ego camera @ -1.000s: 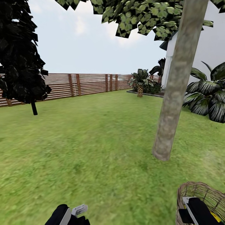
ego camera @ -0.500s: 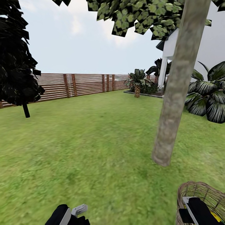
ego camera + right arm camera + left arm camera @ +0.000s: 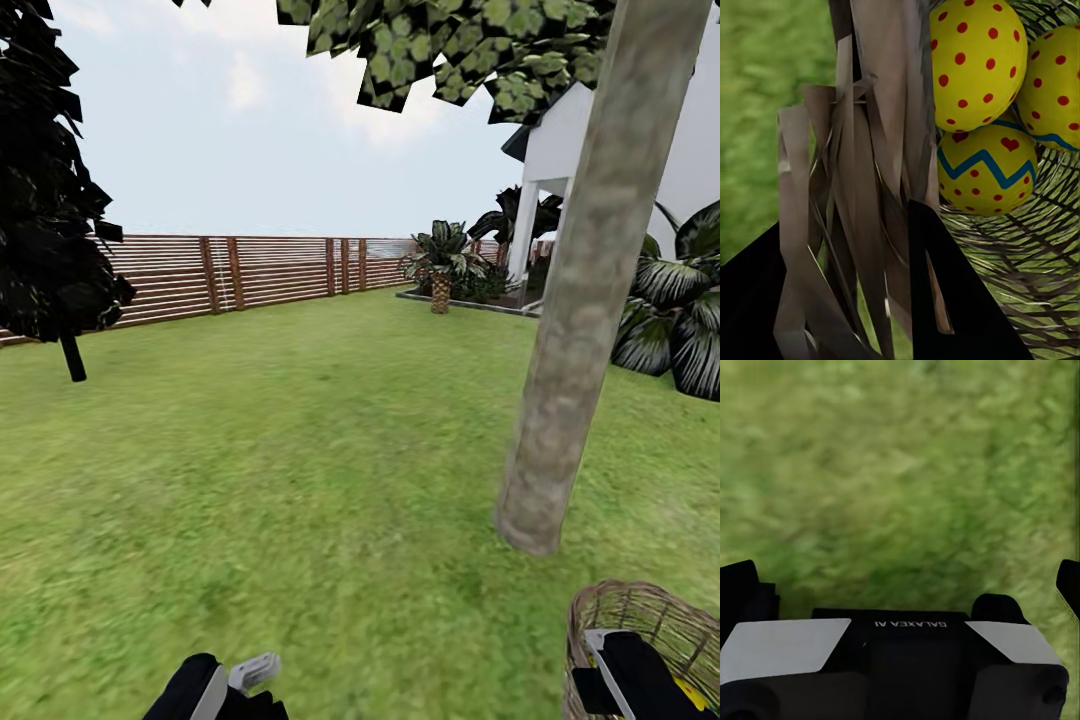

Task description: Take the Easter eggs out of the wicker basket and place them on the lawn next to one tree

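Your right gripper point(image 3: 640, 672) sits at the near right, down at the wicker basket point(image 3: 625, 610), and the right wrist view puts its dark fingers point(image 3: 945, 300) on either side of the basket's woven wall point(image 3: 870, 187), so it looks clamped on the wicker basket rim. All three Easter eggs point(image 3: 979, 64) lie inside the basket, bunched together and touching: two side by side, a third point(image 3: 986, 176) with the blue zigzag band against them; the other spotted one point(image 3: 1054, 82) is cut by the frame edge. In the head view you only get a yellow sliver of an egg point(image 3: 690, 690) past the arm. Basket sits just near of the tree point(image 3: 590, 300), the grey-brown trunk rising from the lawn point(image 3: 300, 450) right beside it, leaves overhead. Your left gripper point(image 3: 250, 672) is low at the near left, over bare grass; in the left wrist view its dark fingers point(image 3: 742, 585) stand wide apart with nothing between them, so it's released. Far side: brown slatted fence point(image 3: 260, 270), a dark narrow tree point(image 3: 50, 180) at far left, palm-like plants point(image 3: 440, 262) and a white house point(image 3: 600, 130) at far right, broad-leaved bushes point(image 3: 680, 330) right of the trunk.
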{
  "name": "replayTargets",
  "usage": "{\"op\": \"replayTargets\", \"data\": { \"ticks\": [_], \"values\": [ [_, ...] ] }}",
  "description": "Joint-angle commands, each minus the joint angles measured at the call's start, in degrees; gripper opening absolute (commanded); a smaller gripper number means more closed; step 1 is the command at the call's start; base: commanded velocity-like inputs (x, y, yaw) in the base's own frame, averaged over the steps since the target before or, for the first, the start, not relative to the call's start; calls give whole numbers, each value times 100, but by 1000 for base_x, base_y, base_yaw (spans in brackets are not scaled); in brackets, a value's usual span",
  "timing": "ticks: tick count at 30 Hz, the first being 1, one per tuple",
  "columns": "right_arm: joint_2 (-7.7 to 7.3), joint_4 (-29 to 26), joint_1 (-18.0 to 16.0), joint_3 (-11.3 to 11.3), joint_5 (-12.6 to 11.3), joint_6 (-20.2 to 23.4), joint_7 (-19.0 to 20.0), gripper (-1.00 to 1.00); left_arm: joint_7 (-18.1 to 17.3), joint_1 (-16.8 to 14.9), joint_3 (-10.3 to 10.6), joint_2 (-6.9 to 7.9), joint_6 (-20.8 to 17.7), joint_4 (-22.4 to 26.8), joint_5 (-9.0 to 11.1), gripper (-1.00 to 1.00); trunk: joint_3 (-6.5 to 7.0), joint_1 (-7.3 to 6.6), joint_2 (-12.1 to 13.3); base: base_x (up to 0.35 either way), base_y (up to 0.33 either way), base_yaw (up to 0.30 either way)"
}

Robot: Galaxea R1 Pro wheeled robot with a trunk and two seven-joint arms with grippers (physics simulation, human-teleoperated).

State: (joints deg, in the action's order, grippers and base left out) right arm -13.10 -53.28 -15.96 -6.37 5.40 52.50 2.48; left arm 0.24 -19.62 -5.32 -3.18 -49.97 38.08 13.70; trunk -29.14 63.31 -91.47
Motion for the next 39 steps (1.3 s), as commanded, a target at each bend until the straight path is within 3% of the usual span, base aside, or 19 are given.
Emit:
{"op": "replayTargets", "data": {
  "ticks": [1, 32, 39],
  "values": [
    [0, -3, -4, -4, 137, 23, 33, -100, 2, -2, -31, -7, -30, 6, 10, 100, -6, 3, -3, 348, 0, 0],
    [0, 22, -4, 1, 121, 23, 33, -100, 2, -2, -29, -7, -29, 11, 15, 100, -6, 3, -3, 347, 0, 0],
    [5, 28, -4, 4, 119, 23, 33, -100, -35, -5, -39, 2, 13, 17, 30, 100, -6, 3, -3, 160, 0, 0]
  ]
}}
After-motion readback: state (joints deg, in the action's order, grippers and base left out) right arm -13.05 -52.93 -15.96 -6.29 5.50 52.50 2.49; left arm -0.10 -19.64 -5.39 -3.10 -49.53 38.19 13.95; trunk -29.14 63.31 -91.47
